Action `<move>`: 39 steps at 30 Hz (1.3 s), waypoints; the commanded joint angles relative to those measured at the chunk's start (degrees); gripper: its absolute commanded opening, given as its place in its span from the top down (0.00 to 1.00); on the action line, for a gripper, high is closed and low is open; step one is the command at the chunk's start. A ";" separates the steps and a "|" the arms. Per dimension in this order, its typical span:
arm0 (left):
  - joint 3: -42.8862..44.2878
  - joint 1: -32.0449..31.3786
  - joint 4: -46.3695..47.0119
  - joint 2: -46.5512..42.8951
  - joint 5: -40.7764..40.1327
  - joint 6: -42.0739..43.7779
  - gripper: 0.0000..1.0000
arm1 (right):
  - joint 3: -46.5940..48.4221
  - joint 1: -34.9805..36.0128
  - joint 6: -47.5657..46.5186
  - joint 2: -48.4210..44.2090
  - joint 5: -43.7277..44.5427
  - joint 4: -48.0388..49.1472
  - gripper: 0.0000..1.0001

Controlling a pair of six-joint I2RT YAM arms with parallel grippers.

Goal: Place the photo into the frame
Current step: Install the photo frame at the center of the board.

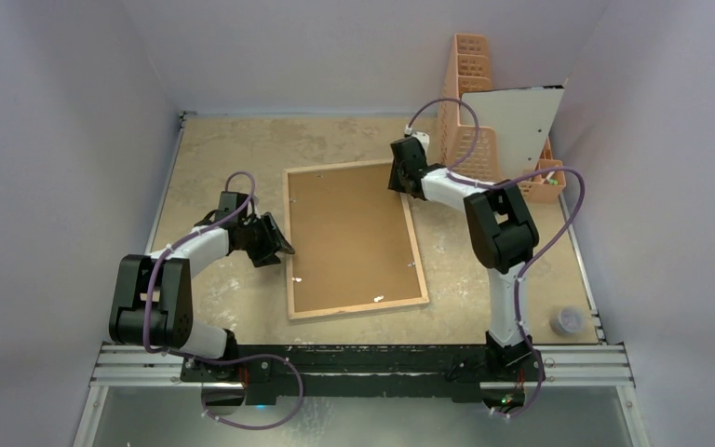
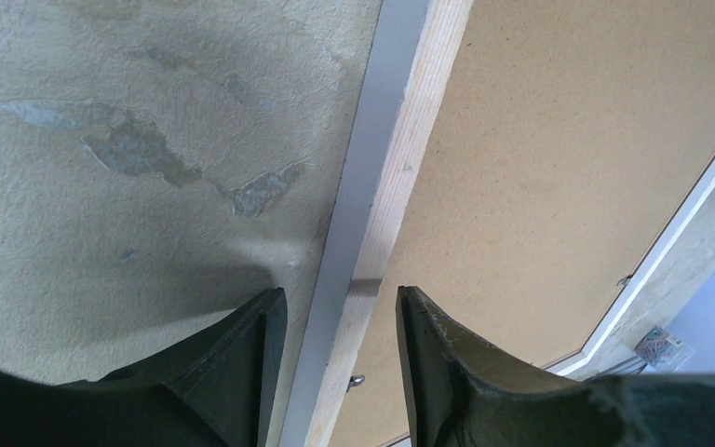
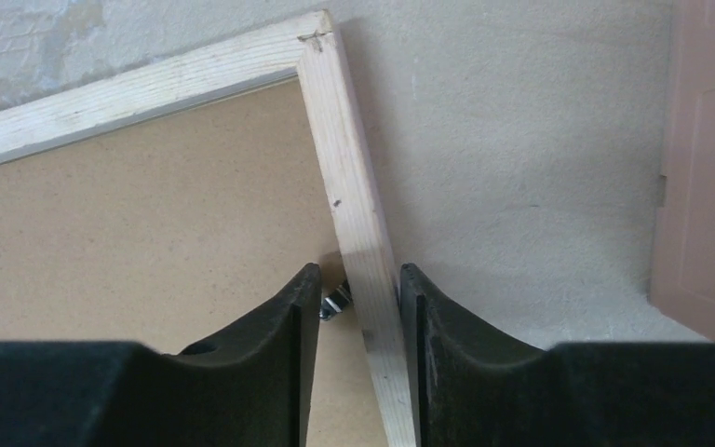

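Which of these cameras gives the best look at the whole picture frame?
The top external view: it shows the frame whole, lying back-up on the table. The left wrist view catches only part of it; the right wrist view only one corner.

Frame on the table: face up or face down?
Face down: the frame lies flat, wood rim and brown backing board facing up.
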 commanded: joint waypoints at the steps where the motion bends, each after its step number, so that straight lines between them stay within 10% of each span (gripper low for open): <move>1: 0.12 -0.23 1.14 -0.14 0.71 0.60 0.51 | 0.89 -0.65 -1.43 0.85 -2.67 -2.43 0.71; 4: 0.04 -0.23 1.29 -0.11 0.74 0.52 0.51 | -0.65 -1.48 -2.11 -0.19 -6.97 -1.55 0.86; 10: 0.02 -0.23 1.56 -0.06 0.93 0.42 0.51 | -0.71 -2.03 -2.95 -1.15 -8.82 -1.19 0.85; 21: -0.30 -0.23 1.94 0.22 1.00 0.43 0.53 | 0.70 -2.03 0.48 -8.89 -0.74 -3.02 0.49; 33: -1.77 -0.31 3.86 0.05 3.99 -0.21 0.80 | -1.78 1.33 12.94 -6.05 -32.01 15.22 0.52; 39: -3.44 -0.88 4.29 -0.99 4.07 -0.92 0.89 | -0.67 6.64 26.50 1.00 -34.17 26.38 0.53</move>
